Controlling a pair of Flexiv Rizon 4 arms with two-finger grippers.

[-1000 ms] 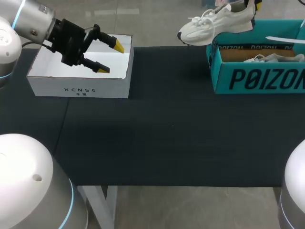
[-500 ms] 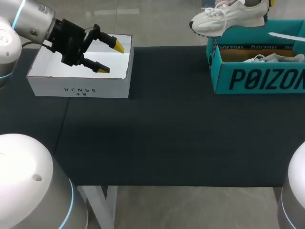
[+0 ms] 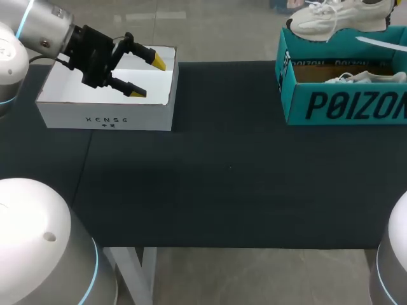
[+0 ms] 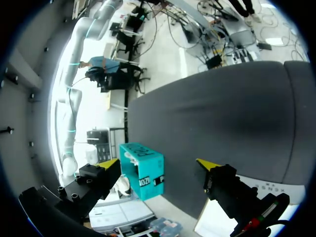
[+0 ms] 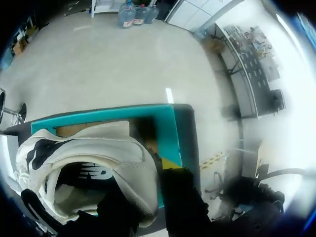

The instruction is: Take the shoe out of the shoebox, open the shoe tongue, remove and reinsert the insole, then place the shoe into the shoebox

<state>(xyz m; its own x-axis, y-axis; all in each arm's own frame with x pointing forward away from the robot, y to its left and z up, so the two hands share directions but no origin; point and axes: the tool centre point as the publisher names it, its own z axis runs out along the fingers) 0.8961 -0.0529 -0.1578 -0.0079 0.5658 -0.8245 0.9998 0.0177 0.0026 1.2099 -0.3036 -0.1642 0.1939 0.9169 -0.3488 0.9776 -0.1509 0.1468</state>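
Note:
A white sneaker [image 3: 337, 19] hangs in the air above the back rim of the teal shoebox [image 3: 343, 105] at the table's far right. A second white shoe [image 3: 365, 77] lies inside that box. In the right wrist view my right gripper [image 5: 150, 185] is shut on the sneaker's [image 5: 84, 158] heel collar, with the open teal shoebox [image 5: 180, 133] below it. My left gripper [image 3: 143, 76] stands open over the white box [image 3: 105, 114] at the far left, nothing between its fingers. From the left wrist view the teal shoebox [image 4: 143, 170] shows far off across the dark table.
A dark mat [image 3: 222, 171] covers the table between the white box and the shoebox. The shoebox's lid flap [image 3: 381, 44] stands up behind the box.
The sneaker has moved to the right, from beside the shoebox's left end to above the box. The left arm has kept still.

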